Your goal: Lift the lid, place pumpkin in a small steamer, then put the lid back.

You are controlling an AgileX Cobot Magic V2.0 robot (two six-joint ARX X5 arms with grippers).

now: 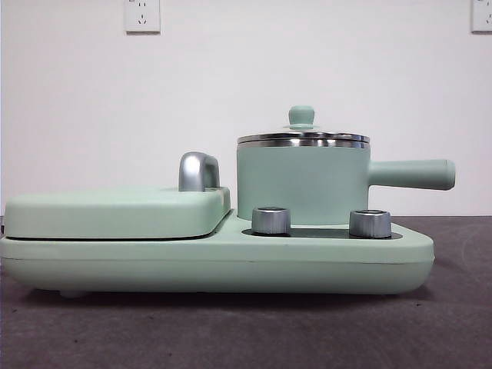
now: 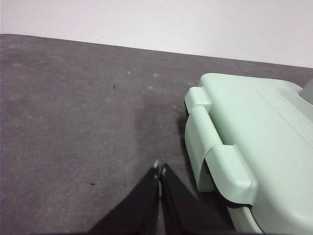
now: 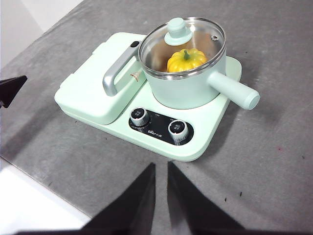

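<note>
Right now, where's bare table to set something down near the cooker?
Bare grey table lies in front of the cooker base, below the small steamer handle, and beside the griddle cover by the left gripper. The base top is crowded: steamer, lid, dials.

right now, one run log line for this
pumpkin in small steamer | lid on | left gripper shut | right gripper shut, clear

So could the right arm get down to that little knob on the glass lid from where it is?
Probably yes. The right gripper hangs back above the table, nothing lies between it and the knob on the lid, which stands clear on top of the small steamer.
</note>
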